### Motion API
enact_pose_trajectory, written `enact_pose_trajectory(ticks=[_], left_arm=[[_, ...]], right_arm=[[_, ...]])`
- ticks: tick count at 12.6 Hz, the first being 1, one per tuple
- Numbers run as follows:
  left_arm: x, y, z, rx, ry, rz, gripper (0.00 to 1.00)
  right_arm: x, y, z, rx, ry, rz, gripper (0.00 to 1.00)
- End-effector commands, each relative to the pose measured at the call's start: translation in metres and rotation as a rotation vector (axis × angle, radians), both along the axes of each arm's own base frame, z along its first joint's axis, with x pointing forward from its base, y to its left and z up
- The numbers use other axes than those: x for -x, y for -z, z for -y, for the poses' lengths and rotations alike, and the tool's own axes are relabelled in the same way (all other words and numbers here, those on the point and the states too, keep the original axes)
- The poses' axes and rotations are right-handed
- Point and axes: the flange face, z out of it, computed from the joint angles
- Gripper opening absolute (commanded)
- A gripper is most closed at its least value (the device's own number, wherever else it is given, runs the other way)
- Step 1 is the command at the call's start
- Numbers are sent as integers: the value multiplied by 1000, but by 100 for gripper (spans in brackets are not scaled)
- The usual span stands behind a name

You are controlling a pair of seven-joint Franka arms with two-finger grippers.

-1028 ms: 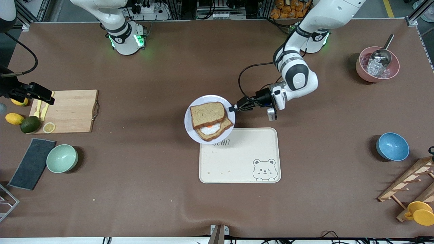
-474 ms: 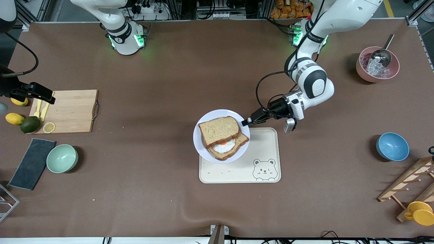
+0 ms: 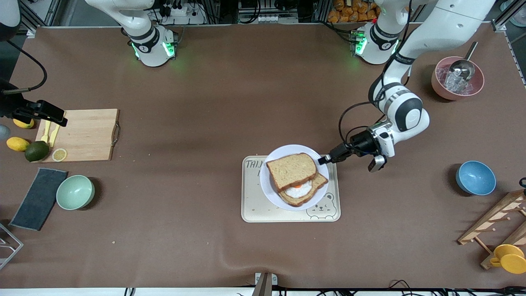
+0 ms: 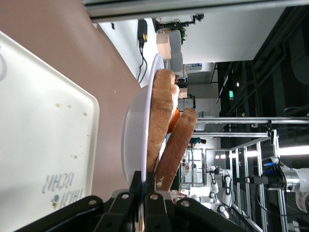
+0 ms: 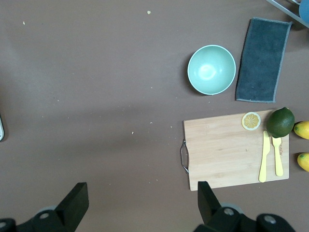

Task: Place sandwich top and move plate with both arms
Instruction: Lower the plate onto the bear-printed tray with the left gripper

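The pale plate [image 3: 272,193] hangs well above the bear-printed tray [image 3: 254,207], carrying the whole sandwich. The sandwich top [image 3: 291,165], a plain brown slice, lies askew on the egg-bearing slice [image 3: 304,191]. My left gripper [image 3: 324,159] is shut on the plate's rim at the side toward the left arm's end. In the left wrist view its fingers [image 4: 144,174] pinch the rim of the plate [image 4: 134,140], with the sandwich top [image 4: 177,145] edge-on beside them. My right gripper [image 5: 140,205] waits open and empty, high over the table by the cutting board.
At the right arm's end are a wooden cutting board [image 3: 82,133] with yellow cutlery and a lemon slice, a green bowl [image 3: 75,192] and a grey cloth [image 3: 39,197]. At the left arm's end stand a blue bowl [image 3: 475,177], a pink bowl [image 3: 457,78] with a scoop, and a wooden rack [image 3: 497,222].
My left arm has carried the plate and sandwich toward the front camera and the left arm's end, from beside the tray to over it. The right arm has stayed still.
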Motion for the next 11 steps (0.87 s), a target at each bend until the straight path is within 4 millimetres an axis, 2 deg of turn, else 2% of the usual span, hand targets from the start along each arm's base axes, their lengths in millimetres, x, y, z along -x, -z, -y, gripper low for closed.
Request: enact_pose_trajectory(ticks=[1, 5, 7, 11], left_arm=[[-14, 13, 3, 30, 16, 3, 0], [-9, 61, -10, 68, 9, -18, 0], [-6, 77, -20, 77, -1, -8, 0], [-2, 101, -24, 73, -9, -27, 0]], right_arm=[[2, -1, -2, 9, 3, -7, 100], [2, 0, -1, 9, 4, -12, 100], [2, 0, -2, 9, 4, -12, 100], [1, 1, -2, 8, 3, -12, 100]])
